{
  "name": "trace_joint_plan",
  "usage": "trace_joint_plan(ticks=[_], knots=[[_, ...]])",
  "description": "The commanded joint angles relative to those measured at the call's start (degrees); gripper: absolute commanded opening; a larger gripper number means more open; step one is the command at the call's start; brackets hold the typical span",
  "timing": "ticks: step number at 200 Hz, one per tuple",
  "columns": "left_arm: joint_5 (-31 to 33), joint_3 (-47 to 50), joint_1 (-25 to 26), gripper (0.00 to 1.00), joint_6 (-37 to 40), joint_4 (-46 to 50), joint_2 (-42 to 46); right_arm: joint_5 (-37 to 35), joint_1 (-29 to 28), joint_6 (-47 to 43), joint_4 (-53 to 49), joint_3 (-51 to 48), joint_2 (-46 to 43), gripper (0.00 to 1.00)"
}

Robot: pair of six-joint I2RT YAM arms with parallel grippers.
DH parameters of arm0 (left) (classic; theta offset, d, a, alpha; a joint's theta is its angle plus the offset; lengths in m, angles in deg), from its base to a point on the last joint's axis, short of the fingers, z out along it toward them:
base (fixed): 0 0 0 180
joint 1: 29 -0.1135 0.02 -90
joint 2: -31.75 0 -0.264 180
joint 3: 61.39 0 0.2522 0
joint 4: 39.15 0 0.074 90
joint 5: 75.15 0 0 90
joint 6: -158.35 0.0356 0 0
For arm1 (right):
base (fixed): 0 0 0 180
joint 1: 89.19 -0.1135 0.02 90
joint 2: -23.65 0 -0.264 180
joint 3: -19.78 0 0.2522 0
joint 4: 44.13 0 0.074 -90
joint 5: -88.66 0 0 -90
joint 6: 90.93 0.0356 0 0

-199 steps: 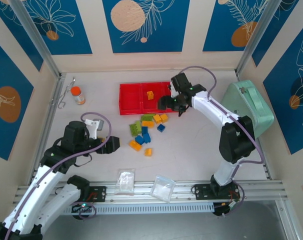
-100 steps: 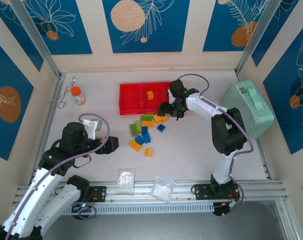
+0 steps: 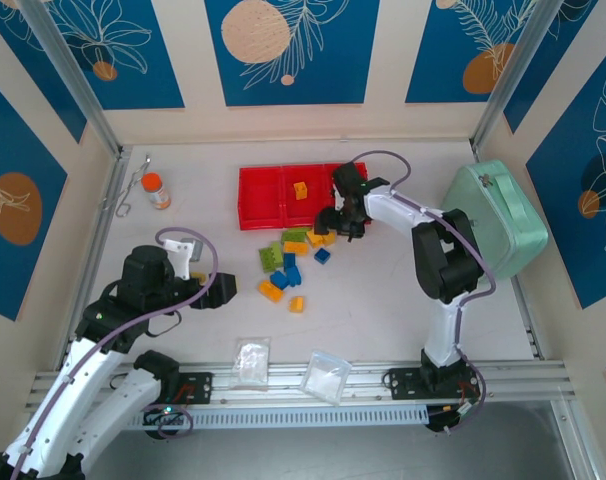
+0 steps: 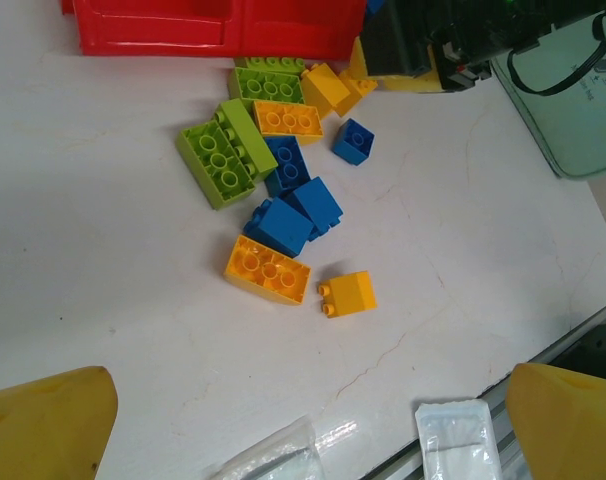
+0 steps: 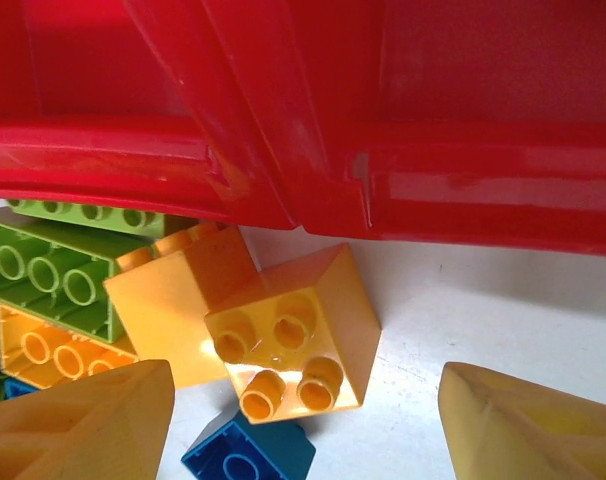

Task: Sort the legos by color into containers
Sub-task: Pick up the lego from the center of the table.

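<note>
The red tray [image 3: 263, 195] lies at the back, its compartments joined in a row, with one yellow brick [image 3: 300, 189] in the middle one. A pile of green, yellow and blue legos [image 3: 283, 262] sits in front of it. My right gripper [image 3: 333, 222] hovers low at the pile's back right, by the tray's front wall [image 5: 403, 190]. It is open, and its fingers straddle a yellow four-stud brick [image 5: 293, 345] without touching it. A blue brick [image 5: 248, 455] lies just below that one. My left gripper [image 3: 223, 288] is open and empty, left of the pile, looking over the green [image 4: 215, 160], blue [image 4: 293, 215] and yellow [image 4: 268, 270] bricks.
A mint-green case [image 3: 493, 215] stands at the right. An orange-capped bottle [image 3: 156, 190] and a metal tool [image 3: 128, 190] lie at the back left. Two clear bags [image 3: 251, 360] [image 3: 326, 375] rest near the front rail.
My right gripper has moved down to the yellow bricks. Its jaws have narrowed a little. The left arm has hardly moved.
</note>
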Motion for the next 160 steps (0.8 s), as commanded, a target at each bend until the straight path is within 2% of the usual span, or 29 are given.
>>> trace_joint_plan(ticks=[1, 60, 91, 124, 160], knots=[[-0.1, 0.25, 0.57, 0.99, 1.59, 0.24, -0.17, -1.76, -0.8, 1.37, -1.41, 2.11, 1.56, 0.7], [-1.83, 0.52, 0.9, 0.99, 1.56, -0.34, -0.97, -7.08, -0.35, 2.38, -1.53, -1.09, -0.76, 0.57], [-2.71, 0.52, 1.0, 0.99, 1.52, -0.51, -2.36, -7.25, 0.12, 1.7, -0.32, -3.16, -2.18, 0.55], [-2.63, 0.48, 0.99, 0.99, 1.42, -0.34, -2.9, -6.29, -0.21, -0.64, -1.95, -0.06, 0.69, 0.58], [-2.3, 0.53, 1.0, 0.99, 1.41, -0.4, -2.9, -7.43, -0.41, -1.16, -2.84, 1.17, 0.74, 0.49]])
